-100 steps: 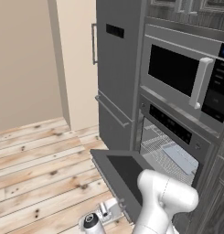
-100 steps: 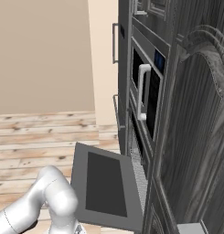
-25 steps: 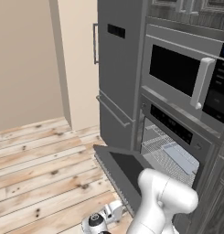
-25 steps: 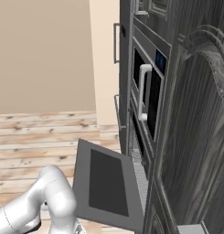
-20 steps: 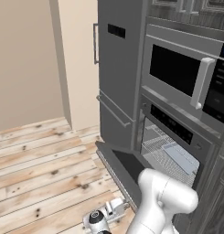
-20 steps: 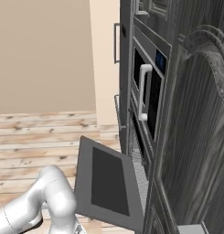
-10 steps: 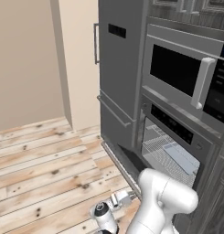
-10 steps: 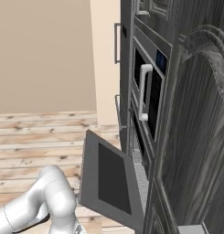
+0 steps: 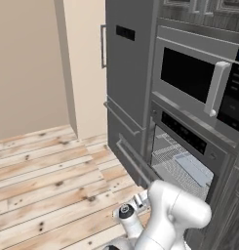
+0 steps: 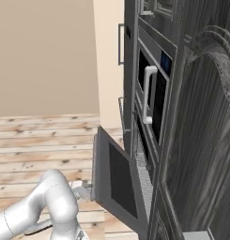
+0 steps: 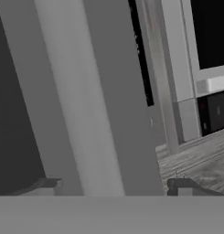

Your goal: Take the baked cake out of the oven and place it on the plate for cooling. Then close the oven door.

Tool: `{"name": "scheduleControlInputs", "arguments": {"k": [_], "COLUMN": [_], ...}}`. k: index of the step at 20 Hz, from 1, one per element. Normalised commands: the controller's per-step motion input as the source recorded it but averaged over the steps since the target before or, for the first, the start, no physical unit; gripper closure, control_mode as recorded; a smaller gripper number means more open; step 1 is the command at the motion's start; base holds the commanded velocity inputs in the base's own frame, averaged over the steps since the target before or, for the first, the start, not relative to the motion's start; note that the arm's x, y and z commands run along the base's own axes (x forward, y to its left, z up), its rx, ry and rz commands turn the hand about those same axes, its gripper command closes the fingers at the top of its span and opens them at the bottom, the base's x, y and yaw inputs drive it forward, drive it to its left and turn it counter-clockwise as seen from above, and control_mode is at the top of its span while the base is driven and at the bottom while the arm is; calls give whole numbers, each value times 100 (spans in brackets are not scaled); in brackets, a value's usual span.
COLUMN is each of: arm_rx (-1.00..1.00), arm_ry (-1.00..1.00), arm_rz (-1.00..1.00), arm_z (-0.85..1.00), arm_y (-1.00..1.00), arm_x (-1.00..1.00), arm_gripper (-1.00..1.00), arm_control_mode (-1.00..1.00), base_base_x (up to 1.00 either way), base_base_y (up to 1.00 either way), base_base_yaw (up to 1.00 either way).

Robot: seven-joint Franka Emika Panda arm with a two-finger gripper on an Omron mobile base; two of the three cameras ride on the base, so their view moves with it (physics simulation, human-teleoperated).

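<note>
A tall grey fridge (image 9: 128,78) stands at the left of the cabinet wall, with pale plank floor (image 9: 48,180) spread out before it. To its right the microwave (image 9: 199,90), with its vertical handle, sits above the oven (image 9: 182,158), and dark wood cabinetry (image 10: 201,140) closes off the right side.

The oven door (image 10: 117,180) stands partway up, tilted between flat and shut, its dark window facing up and in toward the oven in the right base view. Behind it the oven's wire rack (image 9: 177,163) shows through the opening, with a flat pale thing lying on it at the right; I cannot tell what it is.

The white arm is bent low in front of the oven, and its bulk hides much of the door in the left base view. The tool (image 9: 139,201) sits down by the door's outer edge. In the hand view its two dark tips stand wide apart with the door's long bar handle (image 11: 81,100) rising between them. Whether either tip touches the bar I cannot tell; nothing is clamped.
</note>
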Motion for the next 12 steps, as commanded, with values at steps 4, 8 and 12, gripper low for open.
{"name": "scheduleControlInputs", "arguments": {"k": [4,8,12], "arm_rx": [-6,-6,-6], "arm_ry": [-2,-4,-5], "arm_rz": [-6,-5,-6], "arm_z": [-5,0,0], "arm_y": [-97,-98,-100], "arm_x": [100,100,100], "arm_gripper": [-100,-100,-100], "arm_control_mode": [-100,-100,-100], "base_base_x": [0,0,0], "base_base_y": [0,0,0], "base_base_yaw": [0,0,0]}}
